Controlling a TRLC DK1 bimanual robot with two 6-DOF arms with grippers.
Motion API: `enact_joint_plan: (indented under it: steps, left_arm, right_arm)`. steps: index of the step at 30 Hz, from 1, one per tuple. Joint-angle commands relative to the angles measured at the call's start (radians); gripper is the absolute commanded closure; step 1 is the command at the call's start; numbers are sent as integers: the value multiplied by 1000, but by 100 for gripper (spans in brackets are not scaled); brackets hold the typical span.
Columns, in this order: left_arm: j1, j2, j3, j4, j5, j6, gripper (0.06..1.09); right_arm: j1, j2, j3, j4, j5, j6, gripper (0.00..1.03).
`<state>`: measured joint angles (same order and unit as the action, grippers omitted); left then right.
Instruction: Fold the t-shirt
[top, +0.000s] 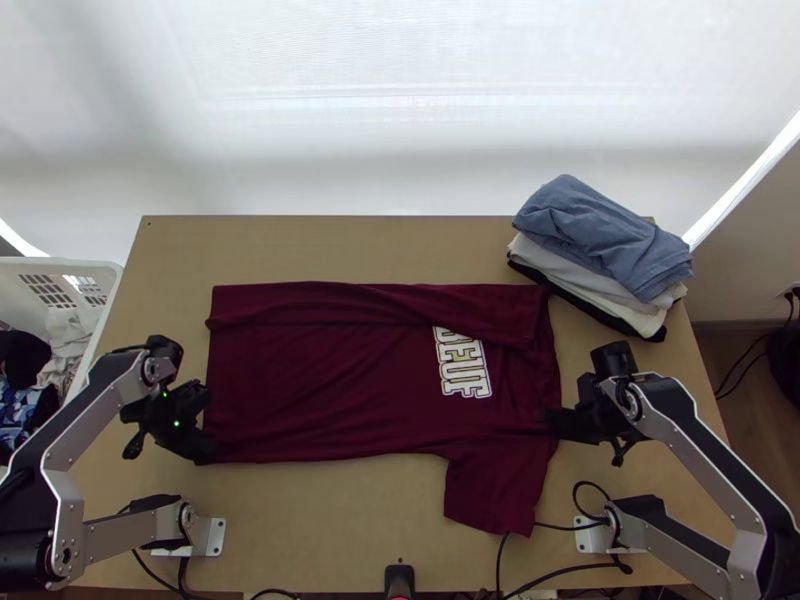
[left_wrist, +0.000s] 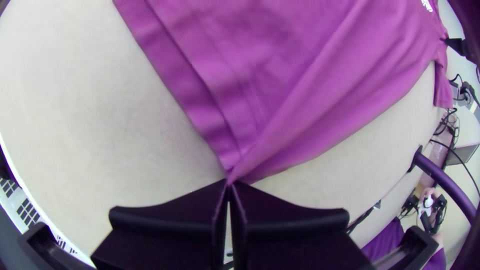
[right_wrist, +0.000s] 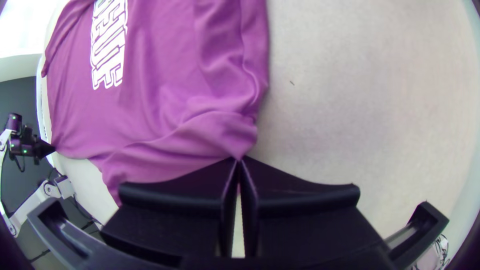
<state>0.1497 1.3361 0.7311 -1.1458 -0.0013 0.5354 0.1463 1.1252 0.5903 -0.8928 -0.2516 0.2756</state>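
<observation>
Maroon t-shirt (top: 330, 390) lies lengthwise across the counter (top: 350, 520), far side folded inward, near sleeve out; left tool (top: 205, 451) pinches its near hem corner, right tool (top: 552, 424) its shoulder-end edge.

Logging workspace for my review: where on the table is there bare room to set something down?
Bare wood shows between the shirt and the near edge, left of the near sleeve, and behind the shirt, left of the folded pile. Crowded: the far right corner under the pile, and where left claw and right claw pinch cloth.
</observation>
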Motion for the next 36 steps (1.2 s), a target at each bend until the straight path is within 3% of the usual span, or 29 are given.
enact_joint_plan:
  steps: [1,16,36]
  left_arm:
    - [7,9,97,-29,11,-8,105]
    - [14,117,366,-28,83,-124,105]
    - [19,364,734,40,83,-301,105]
  right_arm:
    - [13,-28,63,-24,9,-7,100]
    - [67,-36,287,-67,-25,-9,100]
    - [53,286,571,163,12,36,100]
